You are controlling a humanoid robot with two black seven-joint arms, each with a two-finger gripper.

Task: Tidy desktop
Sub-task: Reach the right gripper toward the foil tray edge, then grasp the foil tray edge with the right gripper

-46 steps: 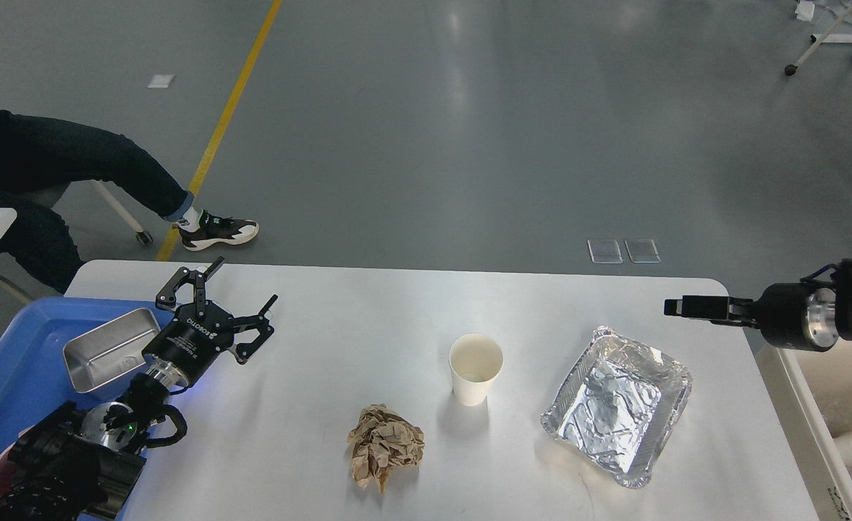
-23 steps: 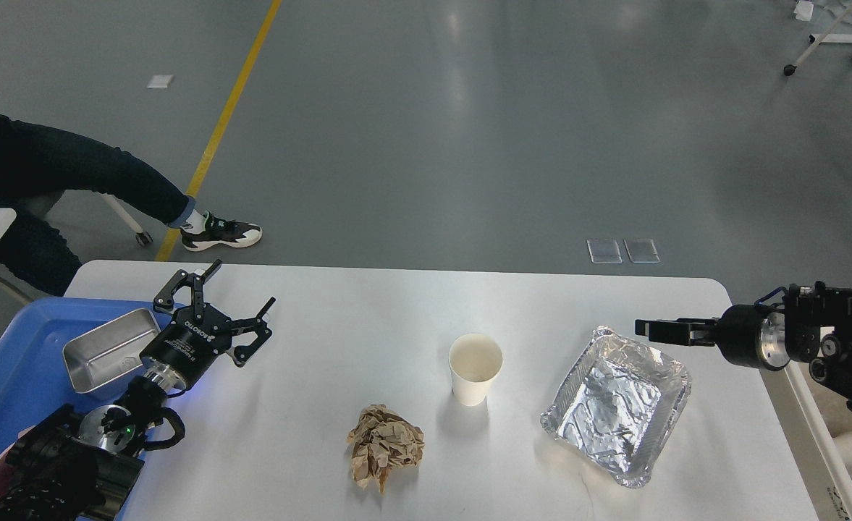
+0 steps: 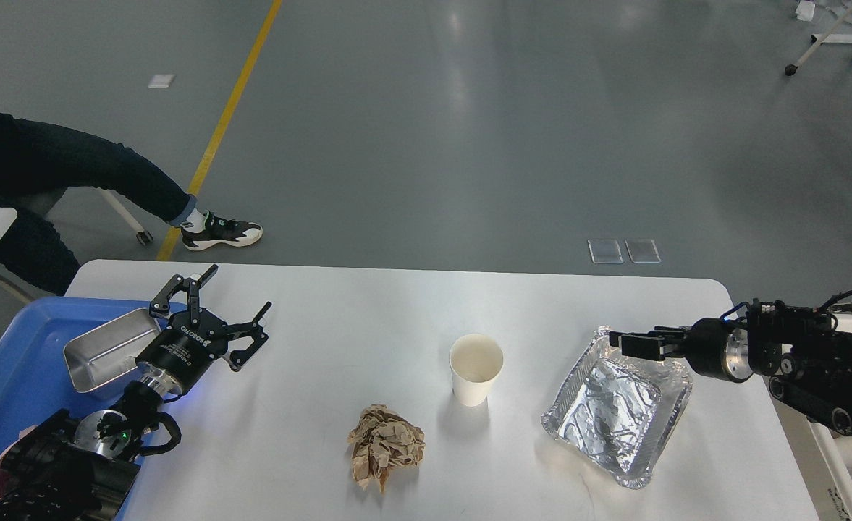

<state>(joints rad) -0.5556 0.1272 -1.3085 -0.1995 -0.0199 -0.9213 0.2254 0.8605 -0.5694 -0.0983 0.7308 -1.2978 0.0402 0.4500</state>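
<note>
Spreading across the near scene, the large white rectangular desktop point(image 3: 339, 304) is carrying a crinkled silver foil tray point(image 3: 617, 405). Right gripper point(image 3: 625, 343) is hovering over its far rim, finger spread unclear; approaching squarely should avoid crushing it. Left gripper point(image 3: 216, 311) is gaping wide.

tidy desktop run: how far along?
Done: a steel pan sits in the blue bin. In hand: nothing; the right gripper hovers over the foil tray. Left on the desktop: foil tray, paper cup, crumpled paper.
</note>
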